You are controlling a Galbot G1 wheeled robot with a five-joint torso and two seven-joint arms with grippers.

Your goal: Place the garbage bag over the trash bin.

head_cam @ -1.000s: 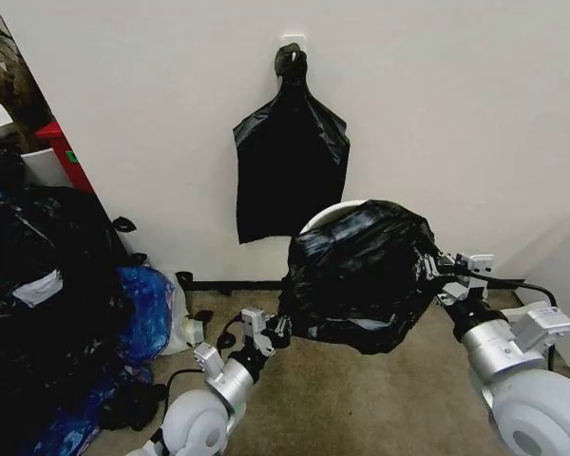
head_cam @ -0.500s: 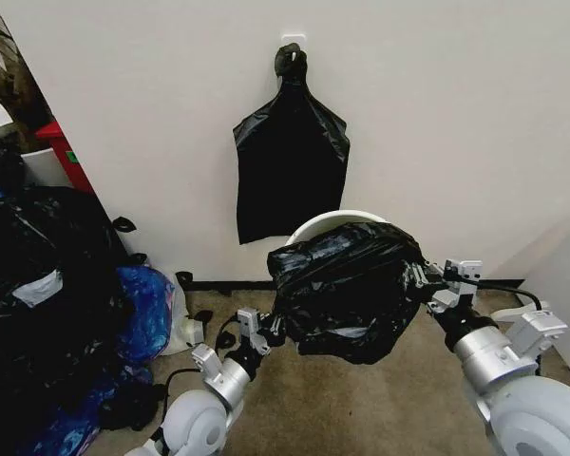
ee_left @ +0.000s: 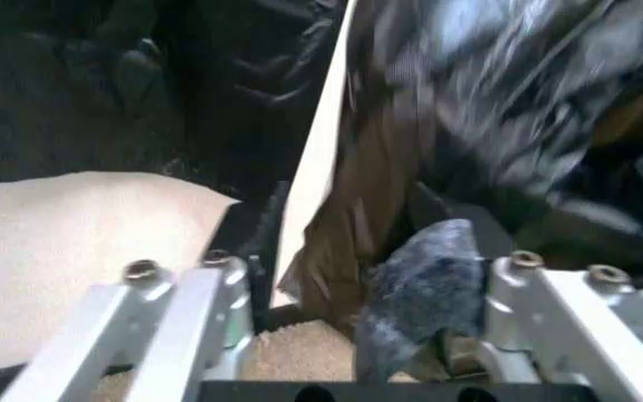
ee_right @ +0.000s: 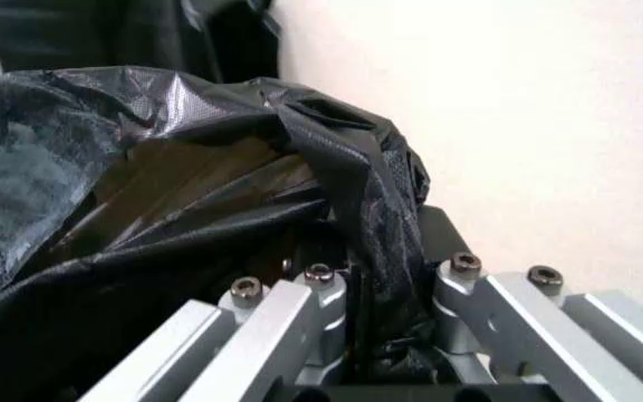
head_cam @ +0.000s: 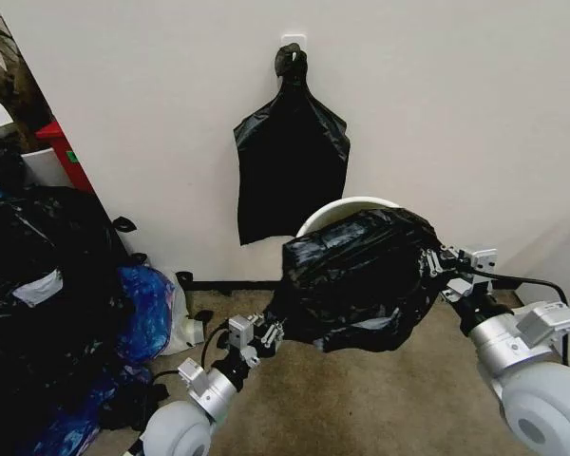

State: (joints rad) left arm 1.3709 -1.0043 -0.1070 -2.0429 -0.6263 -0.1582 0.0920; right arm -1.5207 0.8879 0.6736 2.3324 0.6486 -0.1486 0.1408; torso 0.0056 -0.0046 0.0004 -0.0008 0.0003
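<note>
The left gripper (head_cam: 257,334) was opening at the near-left hem of the garbage bag (head_cam: 356,275), the right gripper (head_cam: 444,271) pinching its right edge, apparently to stretch the mouth wide. The bag hung before the trash bin (head_cam: 347,208), whose far rim remained uncovered.

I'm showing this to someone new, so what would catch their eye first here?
First, the garbage bag, a crinkled black bulk between the left gripper and right gripper, only the right one pinching an edge, with the trash bin rim peeking out behind it. Next, a flat bunch of black bags hanging on the wall above, and a heap of stuffed bags on the left.
</note>
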